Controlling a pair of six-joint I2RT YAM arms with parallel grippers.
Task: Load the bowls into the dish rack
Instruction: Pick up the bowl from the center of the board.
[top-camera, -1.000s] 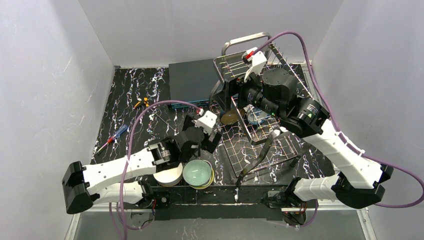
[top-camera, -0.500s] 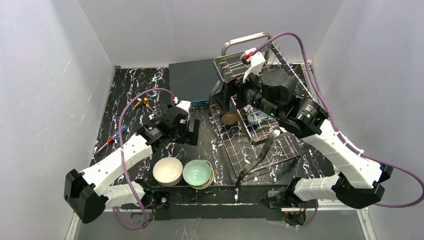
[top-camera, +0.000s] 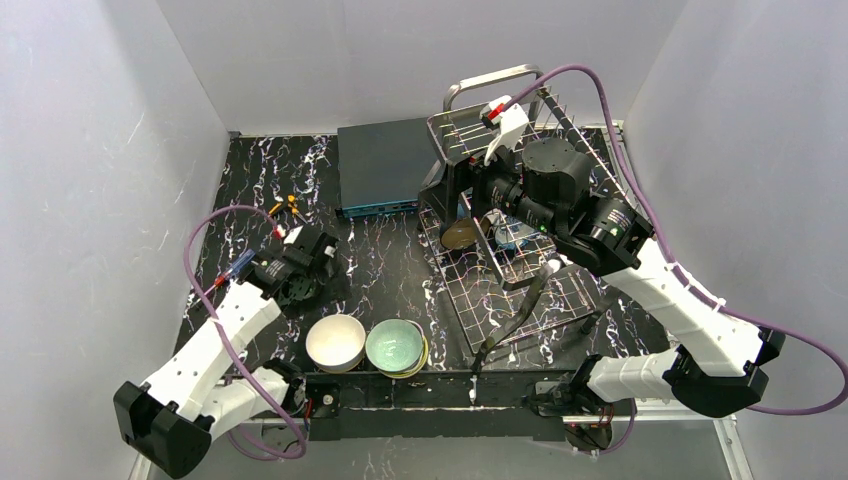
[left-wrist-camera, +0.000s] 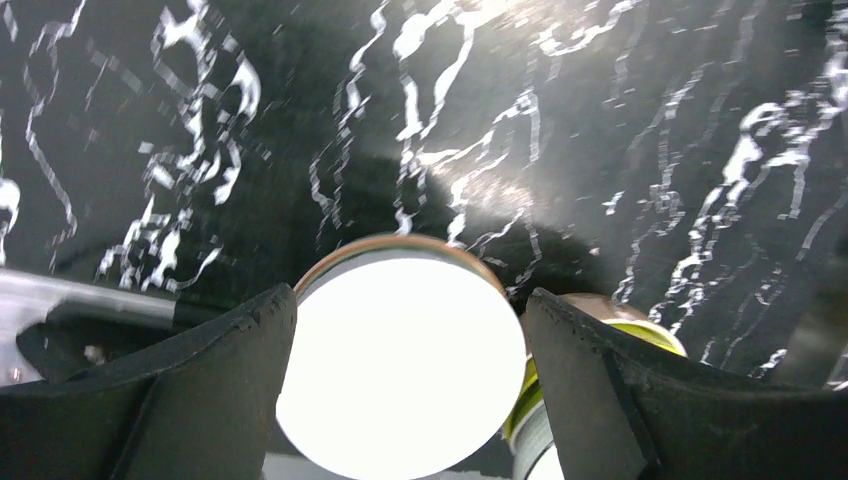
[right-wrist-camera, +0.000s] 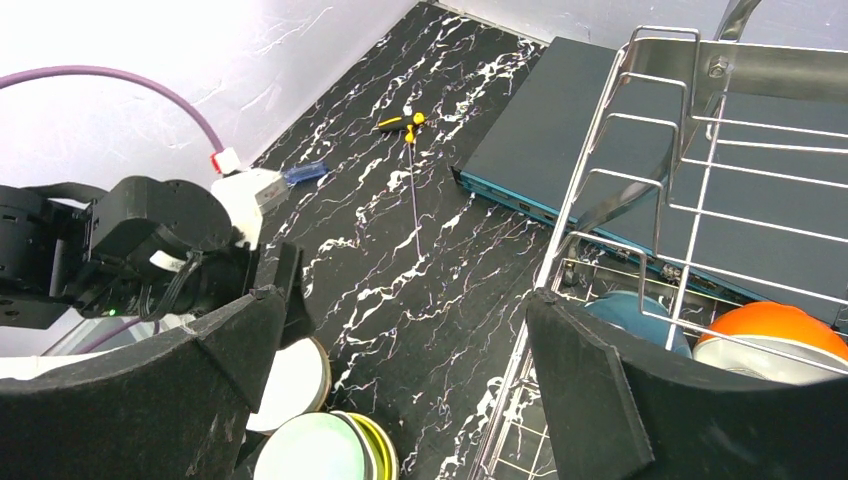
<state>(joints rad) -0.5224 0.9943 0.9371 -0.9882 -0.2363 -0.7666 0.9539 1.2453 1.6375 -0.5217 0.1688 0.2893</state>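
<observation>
Three bowls are sitting at the near edge of the black, white-veined table (top-camera: 390, 270). One is a round white bowl with an orange-brown outside (top-camera: 335, 342). Just right of it, a glossy pale green bowl (top-camera: 397, 345) is nesting in a lime-yellow bowl (top-camera: 418, 364), only its rim showing.

To the right, the shiny steel wire dish rack (top-camera: 520, 290) is standing with a thick loop handle at its far end. A blue bowl (right-wrist-camera: 630, 315) and an orange-backed bowl (right-wrist-camera: 780, 325) are lying among its wires.

The right gripper (right-wrist-camera: 405, 298) is hanging over the rack's left side, its black jaws spread wide and gripping nothing. The right arm is hiding much of the rack from above.

The left gripper (left-wrist-camera: 410, 297) is hovering over the table, far of the white bowl, jaws likewise spread and empty.

A flat dark-teal box (top-camera: 385, 165) is lying just beside the rack's far left corner. Yellow-handled pliers (top-camera: 283, 207) and a red-and-blue screwdriver (top-camera: 228, 275) are resting at the left.
</observation>
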